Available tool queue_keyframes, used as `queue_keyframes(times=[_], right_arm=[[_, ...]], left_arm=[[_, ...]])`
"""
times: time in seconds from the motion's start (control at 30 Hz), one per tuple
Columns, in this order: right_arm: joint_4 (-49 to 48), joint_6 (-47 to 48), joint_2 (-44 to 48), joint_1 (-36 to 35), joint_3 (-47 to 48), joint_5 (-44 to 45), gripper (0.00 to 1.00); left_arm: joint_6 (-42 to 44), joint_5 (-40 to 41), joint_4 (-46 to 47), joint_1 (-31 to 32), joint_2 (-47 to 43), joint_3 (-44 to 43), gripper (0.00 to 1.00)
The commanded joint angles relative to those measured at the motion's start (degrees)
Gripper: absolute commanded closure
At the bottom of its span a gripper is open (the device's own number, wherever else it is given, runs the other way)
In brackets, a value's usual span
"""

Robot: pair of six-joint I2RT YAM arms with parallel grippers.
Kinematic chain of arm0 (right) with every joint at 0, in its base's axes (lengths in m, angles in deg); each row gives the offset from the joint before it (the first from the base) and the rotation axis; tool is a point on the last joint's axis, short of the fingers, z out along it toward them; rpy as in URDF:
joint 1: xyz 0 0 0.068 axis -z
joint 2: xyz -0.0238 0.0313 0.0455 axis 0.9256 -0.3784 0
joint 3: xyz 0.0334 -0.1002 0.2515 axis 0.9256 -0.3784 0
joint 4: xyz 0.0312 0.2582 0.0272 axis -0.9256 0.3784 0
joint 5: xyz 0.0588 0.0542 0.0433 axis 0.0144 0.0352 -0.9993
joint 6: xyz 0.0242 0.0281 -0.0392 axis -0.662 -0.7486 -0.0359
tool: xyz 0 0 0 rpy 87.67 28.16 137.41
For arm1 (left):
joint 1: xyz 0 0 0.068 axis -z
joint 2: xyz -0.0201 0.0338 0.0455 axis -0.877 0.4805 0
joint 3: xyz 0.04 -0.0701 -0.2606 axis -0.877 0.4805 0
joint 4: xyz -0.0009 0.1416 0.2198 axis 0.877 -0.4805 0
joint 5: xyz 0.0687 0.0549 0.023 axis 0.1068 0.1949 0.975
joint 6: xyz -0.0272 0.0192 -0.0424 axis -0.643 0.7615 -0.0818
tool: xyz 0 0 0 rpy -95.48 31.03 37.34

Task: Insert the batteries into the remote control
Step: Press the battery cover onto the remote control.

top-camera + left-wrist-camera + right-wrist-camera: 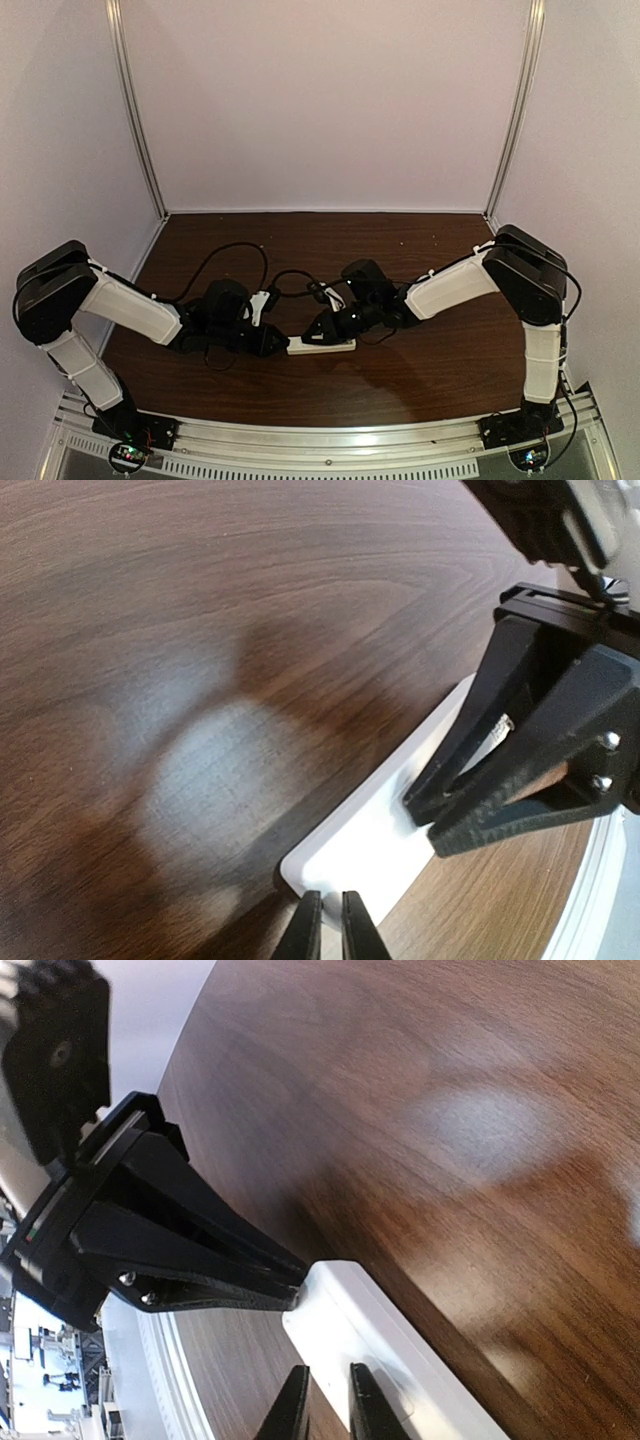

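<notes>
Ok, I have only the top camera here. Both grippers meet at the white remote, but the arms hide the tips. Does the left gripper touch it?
Observer: Yes. In the right wrist view, the left gripper has its tips against the short end of the remote control. Its fingers are nearly together. I cannot tell if it pinches the edge.
Operator: And where is the right gripper?
Observer: The left wrist view shows the right gripper with its tips down on the remote control's upper face, a little in from that same end.
Operator: Which face is up?
Observer: The part I can see in the left wrist view is plain white, with no buttons or screen.
</notes>
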Motion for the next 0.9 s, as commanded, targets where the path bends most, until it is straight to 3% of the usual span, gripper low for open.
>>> queue_keyframes(times=[0.0, 0.17, 0.4, 0.57, 0.87], right_arm=[[5.9, 1.4, 2.6, 0.6, -2.6, 2.9, 0.81], [10.0, 3.4, 7.6, 1.5, -2.9, 4.9, 0.71], [13.7, 4.2, 14.0, 3.3, -6.6, 6.6, 0.64], [18.0, 5.3, 17.6, 4.3, -10.1, 10.1, 0.62], [16.8, 4.6, 14.8, 5.2, -11.9, 11.9, 0.62]], left_arm=[[0.3, -0.2, 0.7, 1.1, 1.5, -1.0, 0.9], [0.7, 1.0, -1.5, 1.3, 1.6, -1.8, 0.89], [1.3, 2.4, -3.4, 1.8, 1.7, -2.5, 0.88], [1.4, 2.6, -4.2, 2.0, 1.7, -2.8, 0.86], [1.5, 3.2, -4.6, 2.7, 1.6, -3.3, 0.82]])
